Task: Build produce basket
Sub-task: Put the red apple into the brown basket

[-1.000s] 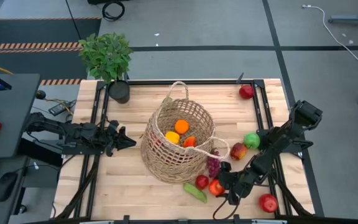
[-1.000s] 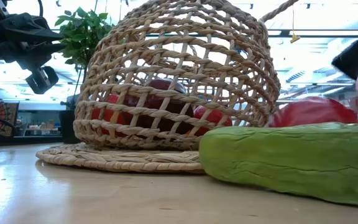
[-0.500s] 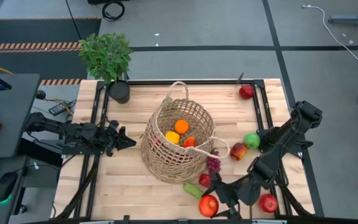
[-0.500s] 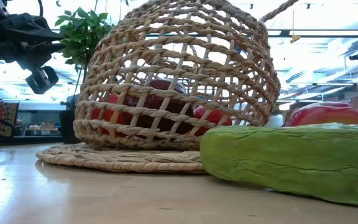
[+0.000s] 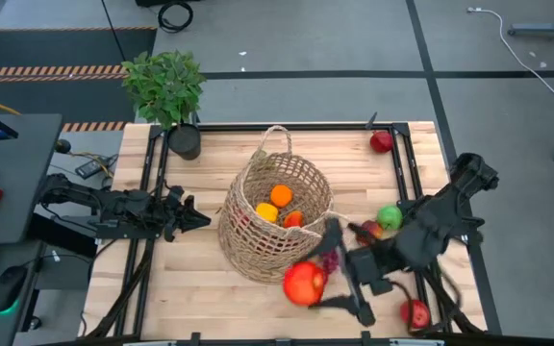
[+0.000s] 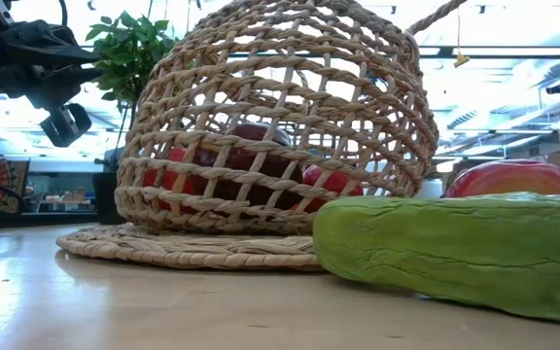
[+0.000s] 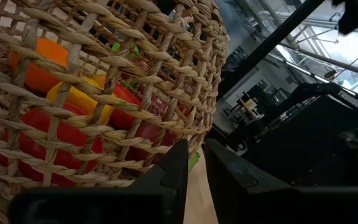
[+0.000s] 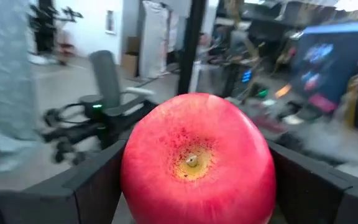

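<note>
Basket of tan open-weave wicker (image 5: 275, 216), round with 2 loop handles, sits mid-table on the pale wooden plank tabletop (image 5: 210, 279), which is framed by black rails and surrounded by grey floor with dark seams and a striped hazard strip at far left. Inside the basket lie an orange fruit (image 5: 281, 195), a yellow pepper (image 5: 266, 211) and a red piece (image 5: 293, 219). A leafy green potted plant (image 5: 164, 86) stands at the far left corner. The right gripper (image 5: 327, 277) hangs just near-right of the basket, its fingers pinching a round red apple (image 5: 303, 284). The left gripper (image 5: 192, 217) waits left of the basket, fingers nearly together with a narrow gap. A green cucumber (image 6: 455, 251) lies at the near edge. On the right lie a green apple (image 5: 390, 217), a red apple (image 5: 381, 142) at the far right and another red apple (image 5: 415, 313) near right.
</note>
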Controlling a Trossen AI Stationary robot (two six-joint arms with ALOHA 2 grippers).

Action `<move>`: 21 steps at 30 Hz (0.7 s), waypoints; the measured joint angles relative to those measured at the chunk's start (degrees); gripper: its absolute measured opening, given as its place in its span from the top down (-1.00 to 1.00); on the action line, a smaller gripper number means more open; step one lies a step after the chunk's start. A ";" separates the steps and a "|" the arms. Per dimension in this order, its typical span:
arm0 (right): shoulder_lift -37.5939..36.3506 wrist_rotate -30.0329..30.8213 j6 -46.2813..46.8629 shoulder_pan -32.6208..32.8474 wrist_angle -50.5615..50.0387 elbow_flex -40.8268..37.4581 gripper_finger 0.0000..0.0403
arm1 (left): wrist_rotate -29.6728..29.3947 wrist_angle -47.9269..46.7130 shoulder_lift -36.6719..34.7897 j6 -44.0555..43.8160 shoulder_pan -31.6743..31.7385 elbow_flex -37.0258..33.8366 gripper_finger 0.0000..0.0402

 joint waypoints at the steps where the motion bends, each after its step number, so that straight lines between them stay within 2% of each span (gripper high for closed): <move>1: 0.00 1.12 -1.77 -0.49 -1.50 1.79 -0.75 | 0.01 0.00 0.00 -0.01 0.01 -0.01 0.70; 5: 0.00 3.60 -6.00 -2.77 -7.00 7.58 -0.75 | -0.01 0.02 0.00 0.01 0.00 -0.02 0.71; 9: 0.00 3.40 -5.27 -4.86 -10.68 11.21 -0.75 | 0.00 0.01 0.00 0.00 0.00 -0.02 0.69; 15: 0.00 1.33 -4.69 -7.37 -12.62 12.77 -0.75 | 0.00 0.01 0.00 0.00 0.01 -0.02 0.70; 21: 0.00 -3.43 1.62 -10.26 -14.76 12.77 -0.75 | -0.01 0.00 0.00 0.03 0.01 -0.01 0.71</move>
